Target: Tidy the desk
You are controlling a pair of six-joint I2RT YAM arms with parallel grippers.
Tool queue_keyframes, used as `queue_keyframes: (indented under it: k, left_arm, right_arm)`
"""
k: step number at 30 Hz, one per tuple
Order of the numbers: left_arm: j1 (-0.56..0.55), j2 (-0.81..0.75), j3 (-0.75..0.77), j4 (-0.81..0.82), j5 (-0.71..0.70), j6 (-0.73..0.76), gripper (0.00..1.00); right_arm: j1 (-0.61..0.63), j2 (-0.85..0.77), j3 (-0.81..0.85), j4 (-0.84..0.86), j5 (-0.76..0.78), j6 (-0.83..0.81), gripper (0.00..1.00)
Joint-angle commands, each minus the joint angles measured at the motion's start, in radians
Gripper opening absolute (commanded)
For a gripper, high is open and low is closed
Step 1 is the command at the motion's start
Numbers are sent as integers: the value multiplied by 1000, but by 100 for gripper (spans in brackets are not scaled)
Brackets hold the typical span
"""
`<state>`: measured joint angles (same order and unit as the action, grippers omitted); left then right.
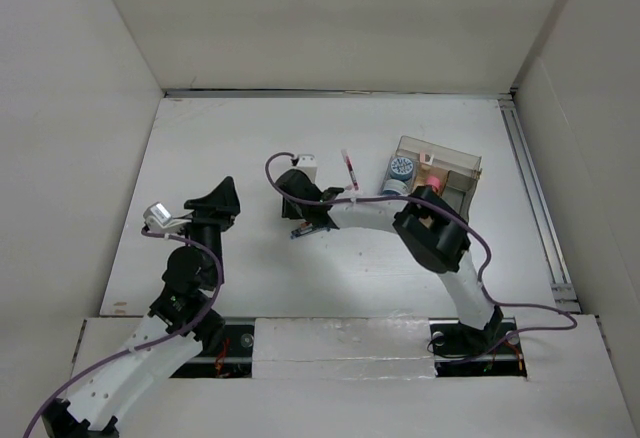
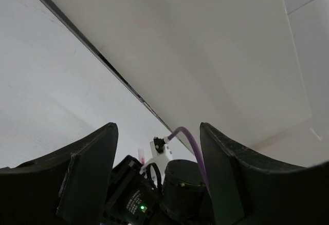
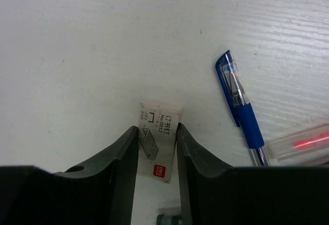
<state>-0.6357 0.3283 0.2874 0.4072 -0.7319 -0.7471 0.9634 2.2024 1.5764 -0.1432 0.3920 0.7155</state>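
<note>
From above, the desk (image 1: 250,268) fills the middle of the scene as a flat white top. White panels wall it on the left, far and right sides, and a metal rail (image 1: 536,198) runs along its right edge. The left arm rises from the near left, and the left gripper (image 1: 222,194) hangs over the left part of the desk; the spacing of its fingers is unclear from here. The right arm bends from the near right to the centre, where the right gripper (image 1: 305,214) points down at the tabletop. Just right of it and farther off lies a clear pen with red ink (image 1: 349,170). At the far right sits a clear compartment box (image 1: 446,152) with a round grey thing (image 1: 400,170) at its left side, inside or just outside I cannot tell. The left wrist camera shows the left gripper's fingers (image 2: 87,173) wide apart, with the right arm's black wrist in the gap. The right wrist camera shows the right gripper's fingers (image 3: 123,163) pressed against the two long sides of a small white staple box (image 3: 158,143) lying flat on the desk. A blue pen (image 3: 241,107) lies apart from the box, its barrel just beside the clear pen.
</note>
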Motion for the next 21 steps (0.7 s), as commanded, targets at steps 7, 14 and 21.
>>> queue_keyframes:
  k: [7,14,21]
  left_arm:
    - [-5,121,36,102,118,87,62]
    - [-5,374,188,73,299,183,63]
    - [-5,526,277,9,374,206,64]
  right_arm:
    - [-173,-334,-220,295,-270,105,12]
    - [-463,-498,-446,401,-354,217,12]
    - [-707,-582,-541,330,-113,254,12]
